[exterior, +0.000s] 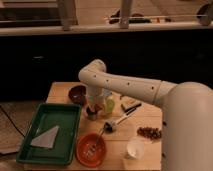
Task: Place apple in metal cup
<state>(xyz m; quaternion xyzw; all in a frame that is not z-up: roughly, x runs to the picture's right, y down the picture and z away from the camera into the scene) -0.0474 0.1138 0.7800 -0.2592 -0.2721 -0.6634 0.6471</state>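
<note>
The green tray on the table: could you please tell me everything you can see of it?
The green tray is rectangular and plastic-looking, with a raised rim, lying flat on the left of the wooden table. A pale triangular sheet lies inside it. An orange bowl sits by its near right corner; the gripper hangs just off its far right corner.

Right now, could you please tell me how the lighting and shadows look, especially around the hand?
Camera view: warm, dim light falls on the table, while the background behind it is almost black. Camera view: the white arm is the brightest area. Camera view: the hand hangs in the arm's shadow just above the metal cup, so that spot looks dark. Camera view: no strong glare on the green tray.
</note>
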